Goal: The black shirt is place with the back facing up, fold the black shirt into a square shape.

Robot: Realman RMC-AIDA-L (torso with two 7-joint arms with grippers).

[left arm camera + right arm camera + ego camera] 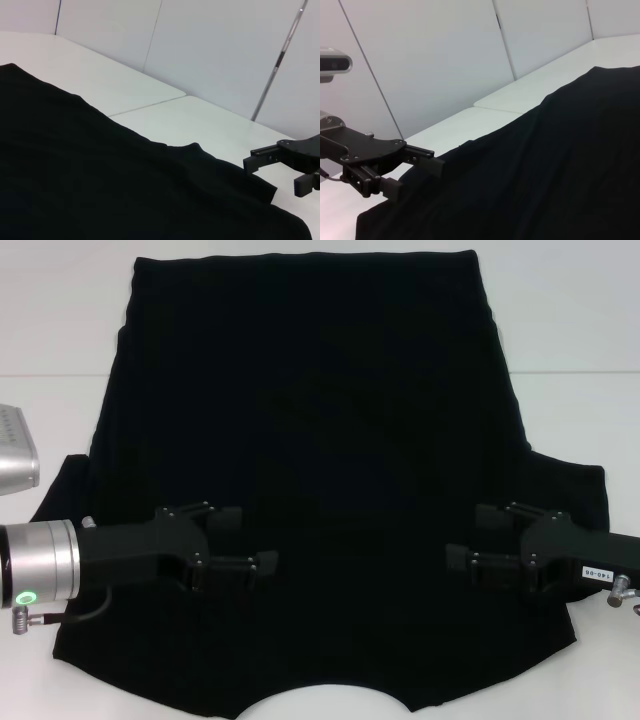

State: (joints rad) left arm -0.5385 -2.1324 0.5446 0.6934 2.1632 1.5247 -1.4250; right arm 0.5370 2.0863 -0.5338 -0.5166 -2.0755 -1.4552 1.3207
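The black shirt [320, 420] lies flat on the white table [60, 320], plain side up, with no lettering showing. Its curved neckline is at the near edge and its hem at the far edge. My left gripper [245, 538] is open over the shirt's near left part, fingers pointing right. My right gripper [470, 535] is open over the near right part, fingers pointing left. The shirt [100, 175] fills the lower left of the left wrist view, with the right gripper [280, 170] beyond its edge. The right wrist view shows the shirt [545, 175] and the left gripper [415, 170].
My left arm's silver wrist camera is above the table at the left. A seam between two tabletops [570, 371] runs across behind the shirt. White wall panels [225, 50] stand behind the table. Bare table lies to both sides of the shirt.
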